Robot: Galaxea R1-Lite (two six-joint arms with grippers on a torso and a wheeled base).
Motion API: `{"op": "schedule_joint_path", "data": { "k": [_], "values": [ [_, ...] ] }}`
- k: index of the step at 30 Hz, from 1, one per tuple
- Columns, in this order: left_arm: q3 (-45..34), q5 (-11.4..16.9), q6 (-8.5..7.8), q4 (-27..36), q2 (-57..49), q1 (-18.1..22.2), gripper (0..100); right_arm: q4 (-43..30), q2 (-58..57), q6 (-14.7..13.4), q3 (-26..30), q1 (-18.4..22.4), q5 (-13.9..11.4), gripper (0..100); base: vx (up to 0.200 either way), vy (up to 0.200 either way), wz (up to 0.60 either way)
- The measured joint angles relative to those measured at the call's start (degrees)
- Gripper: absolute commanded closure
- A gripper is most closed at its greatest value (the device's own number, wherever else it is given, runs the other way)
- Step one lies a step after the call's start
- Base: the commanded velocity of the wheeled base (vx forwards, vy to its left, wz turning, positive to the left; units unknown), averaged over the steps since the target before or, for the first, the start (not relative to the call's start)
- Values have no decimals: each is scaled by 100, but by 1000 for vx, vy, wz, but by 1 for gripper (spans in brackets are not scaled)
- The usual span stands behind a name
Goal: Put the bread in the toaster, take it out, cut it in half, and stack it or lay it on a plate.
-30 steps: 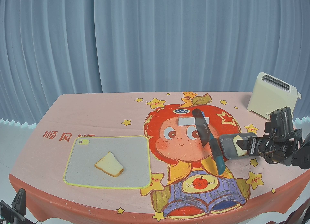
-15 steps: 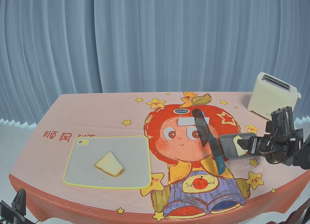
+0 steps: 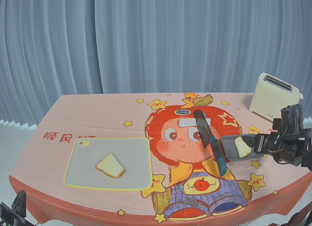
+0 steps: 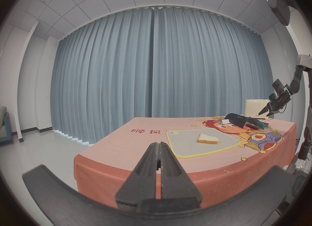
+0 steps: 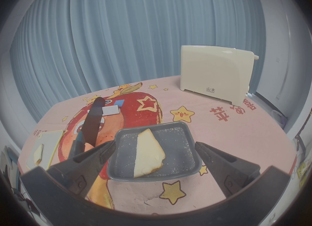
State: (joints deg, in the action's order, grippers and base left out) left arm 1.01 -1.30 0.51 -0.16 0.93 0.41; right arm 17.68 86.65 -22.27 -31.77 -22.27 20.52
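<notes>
- Plainly, the right gripper (image 5: 154, 145) hung at the right-hand end of the grey plate (image 3: 227, 148), its jaws spread wide to either side of that end and grasping nothing.
- One half slice of bread (image 3: 242, 147) lay flat on the plate, its cut edge straight and its crust toward the gripper.
- The other half slice (image 3: 110, 165) lay on a yellow-rimmed cutting board (image 3: 97, 151), well apart from the plate on its left side.
- A knife (image 3: 209, 138) with a dark blade and a teal handle lay just beside the plate's left edge, with the blade pointing away toward the curtain.
- The cream toaster (image 3: 274, 96) stood upright behind the plate and a little to its right, near the table's far corner.
- The left gripper (image 4: 159, 147) hung far from the plate, just off the table's front edge near its left corner, with its fingers pressed together and empty.
</notes>
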Motion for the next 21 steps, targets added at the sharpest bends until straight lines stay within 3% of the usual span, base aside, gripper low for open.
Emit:
{"op": "schedule_joint_path", "data": {
  "k": [6, 11, 17, 21],
  "values": [
    [0, 0, 0, 0, 0, 0, 100, 134, -302, 460, 126, -2, -67, 0, 0, 0, 0],
    [0, 0, -2, 0, 0, 0, 100, 842, -453, 678, 344, 22, -119, 0, 0, 0, 0],
    [0, 0, 0, 0, 0, 0, 100, 1448, -560, 983, 711, 78, -547, 0, 0, 0, 0],
    [0, 2, 0, 0, 0, 0, 100, 1593, -633, 1161, 807, 210, -669, 0, 0, 0, 0]
  ]
}}
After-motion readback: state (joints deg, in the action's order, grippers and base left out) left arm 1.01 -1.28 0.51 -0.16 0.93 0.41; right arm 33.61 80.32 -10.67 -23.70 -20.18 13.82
